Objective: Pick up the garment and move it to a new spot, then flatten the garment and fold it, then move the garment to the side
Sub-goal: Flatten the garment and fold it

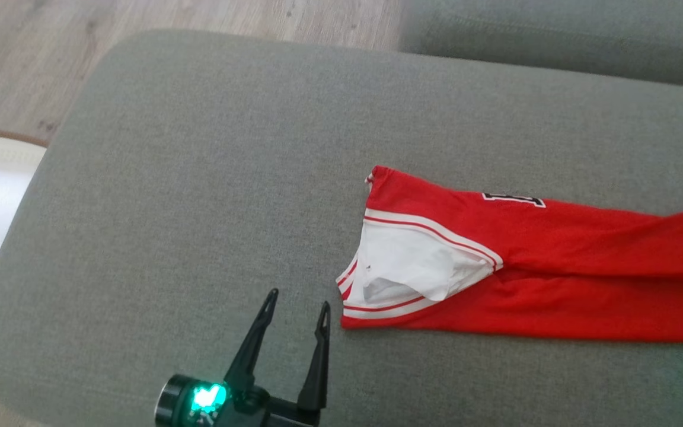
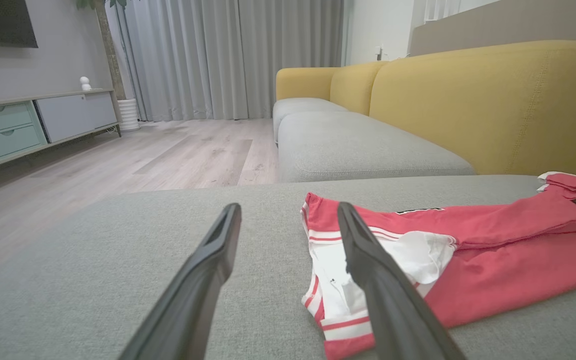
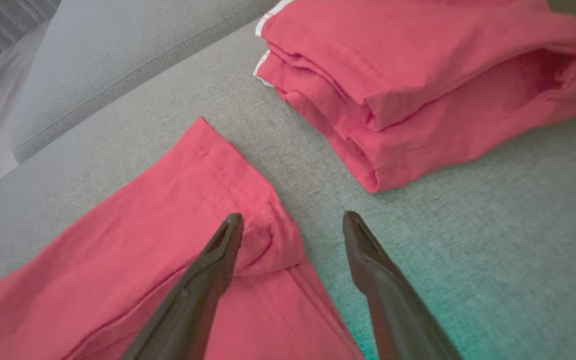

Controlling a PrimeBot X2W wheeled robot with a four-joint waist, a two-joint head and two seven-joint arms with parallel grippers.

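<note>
Your red jersey garment (image 1: 555,267), trimmed in white with red stripes, lies folded lengthwise into a long, narrow band on the grey fabric sofa cushion (image 1: 199,178). At its open end the white lining shows inside the striped edge, and a black-and-white patch (image 1: 513,199) sits on the upper fold. In the head view the garment takes up the 3 to 4 o'clock part of the cushion and runs off the picture at 3 o'clock.

Your left end effector (image 1: 297,299) comes in at 6 o'clock in the head view. Its two dark fingers point toward 12 and are spread wide, with nothing between them. It stands over bare cushion just beside the striped end, on that end's 9 o'clock side.

Your right end effector (image 3: 292,219) is also spread wide and grips nothing. In its wrist view one finger lies over the stitched hem corner of the red cloth at 7 o'clock and the other over bare cushion at 5 o'clock. You cannot tell whether either finger touches.

The long axis runs from 9 to 3 o'clock in the head view, with the striped open end pointing to 9. A folded stack of red cloth (image 3: 418,90) lies at 1 o'clock in the right wrist view, near the hem, with a strip of cushion between them.
</note>
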